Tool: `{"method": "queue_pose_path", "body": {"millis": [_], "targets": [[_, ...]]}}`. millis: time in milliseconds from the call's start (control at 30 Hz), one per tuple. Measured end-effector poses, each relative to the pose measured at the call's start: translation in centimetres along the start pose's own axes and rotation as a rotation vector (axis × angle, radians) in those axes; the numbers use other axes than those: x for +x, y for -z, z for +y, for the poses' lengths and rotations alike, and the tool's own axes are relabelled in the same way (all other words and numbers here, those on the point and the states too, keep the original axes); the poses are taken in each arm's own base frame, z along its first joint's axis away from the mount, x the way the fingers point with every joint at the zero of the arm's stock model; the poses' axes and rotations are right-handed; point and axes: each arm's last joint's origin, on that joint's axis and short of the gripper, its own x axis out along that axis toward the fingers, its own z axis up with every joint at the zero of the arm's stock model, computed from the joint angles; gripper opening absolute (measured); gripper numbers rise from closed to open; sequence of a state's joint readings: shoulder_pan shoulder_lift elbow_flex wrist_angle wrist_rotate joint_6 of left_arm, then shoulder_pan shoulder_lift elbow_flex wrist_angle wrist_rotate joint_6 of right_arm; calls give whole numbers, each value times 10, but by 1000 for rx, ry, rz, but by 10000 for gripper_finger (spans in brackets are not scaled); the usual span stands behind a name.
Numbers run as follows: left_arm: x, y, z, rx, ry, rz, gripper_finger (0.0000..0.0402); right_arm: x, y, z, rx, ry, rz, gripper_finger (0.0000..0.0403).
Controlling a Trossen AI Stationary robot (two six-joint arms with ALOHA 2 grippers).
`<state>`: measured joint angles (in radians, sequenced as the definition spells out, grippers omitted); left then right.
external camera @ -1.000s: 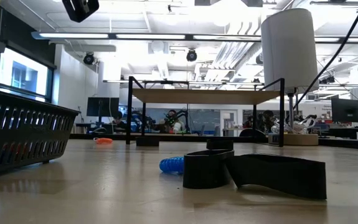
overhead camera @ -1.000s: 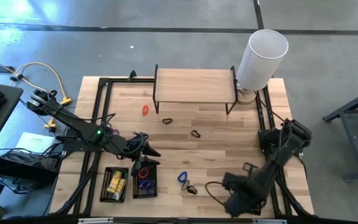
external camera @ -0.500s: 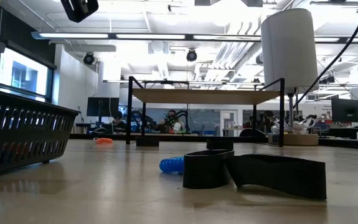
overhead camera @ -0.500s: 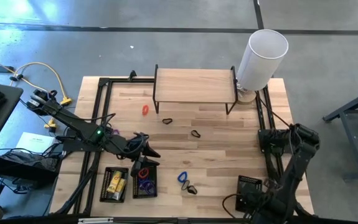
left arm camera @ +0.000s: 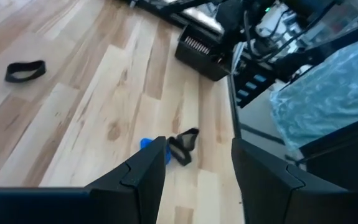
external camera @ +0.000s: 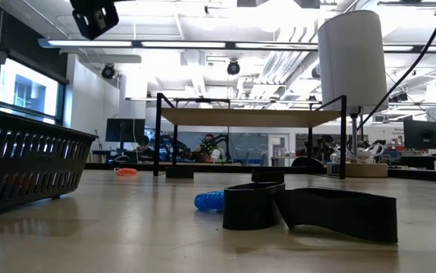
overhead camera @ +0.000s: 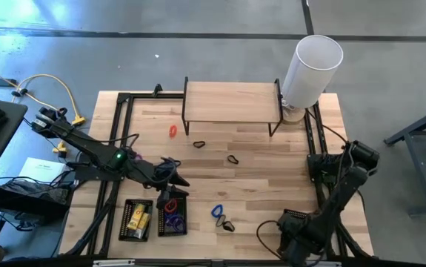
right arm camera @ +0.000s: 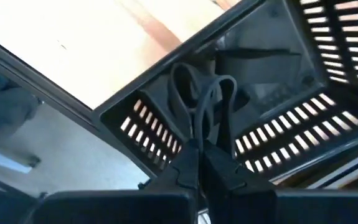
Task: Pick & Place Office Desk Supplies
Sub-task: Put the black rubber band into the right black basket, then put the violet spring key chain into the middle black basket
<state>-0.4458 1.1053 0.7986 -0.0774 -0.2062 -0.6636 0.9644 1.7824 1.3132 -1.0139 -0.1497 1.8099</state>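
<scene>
High view: left end effector (overhead camera: 174, 180) is being held part-open and empty above mesh trays (overhead camera: 155, 219); blue loop (overhead camera: 217, 212) lies beyond it. Right end effector (right arm camera: 200, 163), shut on black clip (right arm camera: 198, 93), is being hung over another tray (right arm camera: 278, 134).

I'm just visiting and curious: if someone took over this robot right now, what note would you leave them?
Left gripper: fingers open, empty, above two black mesh trays at front left.
Right gripper: fingers shut, apparently pinching a thin black loop over another black mesh tray, front right.
Done: yellow packets and purple loops in the left trays.
Left: orange loop, blue loop, three black clip-like pieces loose on the wooden table.
</scene>
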Motion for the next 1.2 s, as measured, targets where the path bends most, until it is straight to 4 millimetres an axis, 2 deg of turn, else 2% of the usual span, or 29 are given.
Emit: {"method": "queue_pose_path", "body": {"millis": [100, 200, 300, 467, 633, 767, 900, 1067, 1200], "targets": [[0, 3, 3, 5, -30, 27, 177, -1, -3, 0, -9, 14, 37, 7], [0, 7, 13, -65, -129, 70, 177, -1, -4, 0, -4, 17, 59, 24], [0, 7, 22, -107, -189, 96, 177, -2, -8, 0, 8, 30, 62, 56], [-5, -3, 23, -112, -168, 76, 177, -5, -12, 0, -35, 25, 46, 116], [-15, -16, 22, -44, -192, 77, 177, -22, -13, -8, -31, 2, -15, 160], [-33, -30, 29, -32, -360, 199, 177, -41, -17, -17, -18, -31, -20, 180], [-59, -39, 48, -193, -646, 315, 177, -58, -18, -25, -21, -97, -105, 184], [-90, -29, 76, -518, -954, 533, 177, -71, -23, -28, -20, -193, -283, 179], [-99, -19, 98, -665, -1051, 686, 177, -73, -25, -24, -46, -242, -388, 178]]}}
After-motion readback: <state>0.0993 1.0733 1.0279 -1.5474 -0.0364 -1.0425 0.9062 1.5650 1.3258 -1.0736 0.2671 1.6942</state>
